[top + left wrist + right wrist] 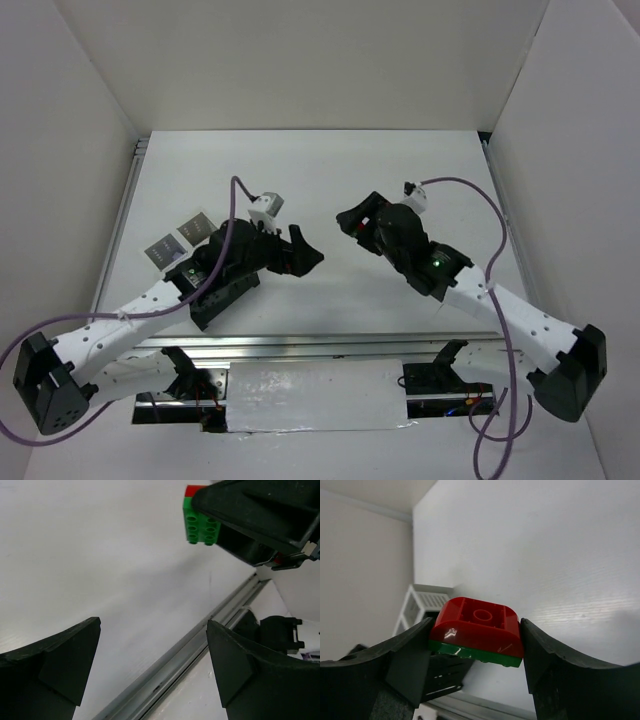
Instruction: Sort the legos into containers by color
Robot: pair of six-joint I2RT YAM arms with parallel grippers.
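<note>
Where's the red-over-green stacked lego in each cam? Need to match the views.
Right wrist: red-over-green stacked plastic lego brick at centre, clamped between the jaws, red side up.
Left wrist: same brick at the top edge, right of centre, green face showing, partly covered by the right gripper.
Top external: brick not discernible; it sits inside the right gripper, near mid-frame.
Shared landmark: grey metal rail.

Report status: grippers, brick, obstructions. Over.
Left gripper open, empty. Right gripper shut on red-over-green brick. Nothing seen between the grippers.
</note>
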